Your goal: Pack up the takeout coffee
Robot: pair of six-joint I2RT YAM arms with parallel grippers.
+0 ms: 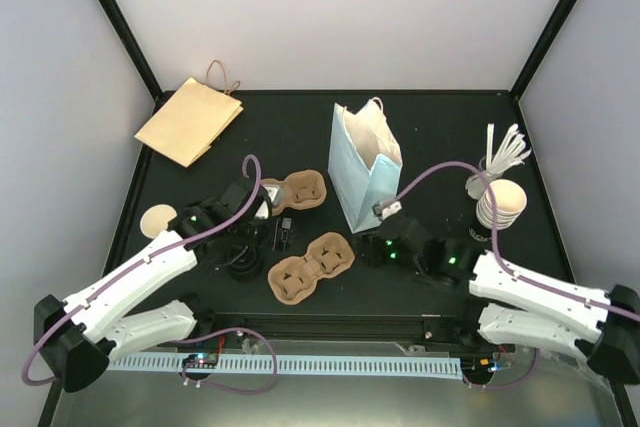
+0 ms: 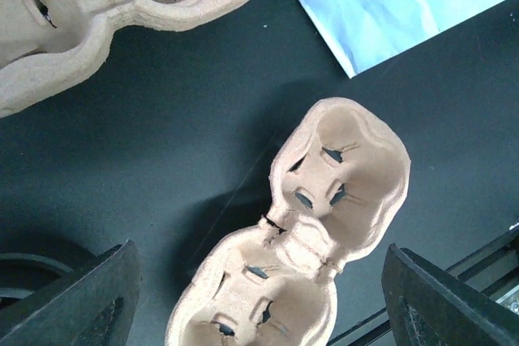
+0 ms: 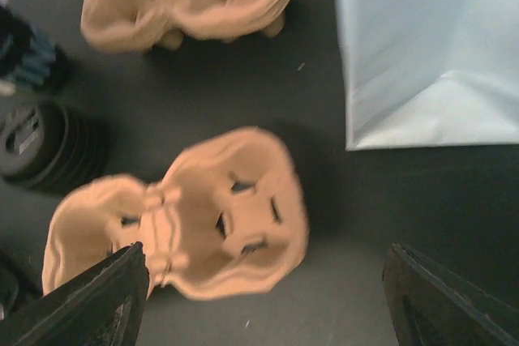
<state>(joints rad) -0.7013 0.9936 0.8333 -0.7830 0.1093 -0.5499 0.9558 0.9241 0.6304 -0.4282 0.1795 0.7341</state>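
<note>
Left gripper (image 2: 259,313) and right gripper (image 3: 263,309): both spread wide, empty, aimed at the near pulp cup carrier (image 1: 310,267), centre. Takeout coffee: cannot be picked out in any view. Judged: nothing packed yet. Next: locate it, grasp it upright, carry it to the light-blue bag (image 1: 362,162).

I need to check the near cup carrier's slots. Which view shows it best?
Left wrist: the near cup carrier is close and sharp, with its slots clear. Right wrist shows it close but blurred. Top external shows it whole but small.
</note>
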